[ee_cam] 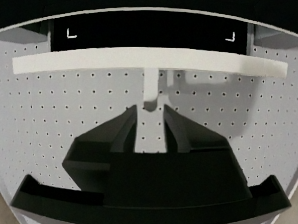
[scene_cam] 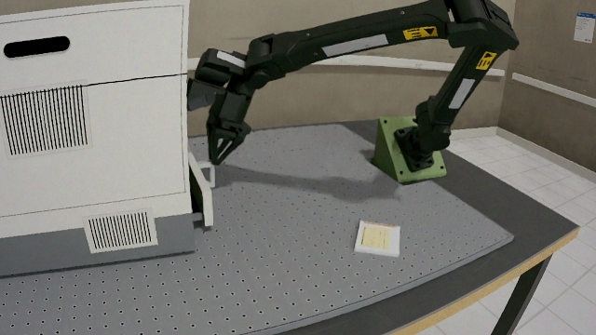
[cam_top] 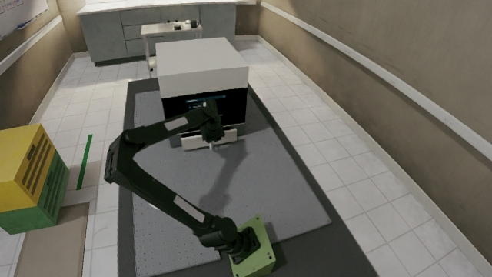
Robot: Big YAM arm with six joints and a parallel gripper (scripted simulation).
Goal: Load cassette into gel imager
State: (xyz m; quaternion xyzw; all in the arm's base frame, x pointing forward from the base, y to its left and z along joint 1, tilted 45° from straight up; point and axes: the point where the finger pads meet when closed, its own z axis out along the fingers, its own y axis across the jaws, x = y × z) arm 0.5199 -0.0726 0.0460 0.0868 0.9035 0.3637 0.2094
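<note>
The gel imager IM (cam_top: pixel 200 65) (scene_cam: pixel 116 140) is a white box at the far end of the perforated mat (cam_top: pixel 250 185) (scene_cam: pixel 289 279). Its white drawer front (cam_top: pixel 192 143) (scene_cam: pixel 205 195) (ee_cam: pixel 80 62) stands slightly out. Behind it, dark glass with two corner marks (ee_cam: pixel 71 32) (ee_cam: pixel 230 36) shows in the wrist view. My gripper (cam_top: pixel 211 144) (scene_cam: pixel 216 160) (ee_cam: pixel 150 109) is partly open, and its fingertips straddle the drawer's small white handle (scene_cam: pixel 208 171) (ee_cam: pixel 152 83) without squeezing it. FINISHED (scene_cam: pixel 377 237), a white cassette with a yellow gel window, lies flat on the mat, far from the gripper.
The arm's green base mount (cam_top: pixel 254 250) (scene_cam: pixel 396 149) stands at the mat's near end. A yellow and green box (cam_top: pixel 27 177) sits off the table to the left. The table's wooden edge (scene_cam: pixel 512 279) lies nearer the exterior camera than the cassette.
</note>
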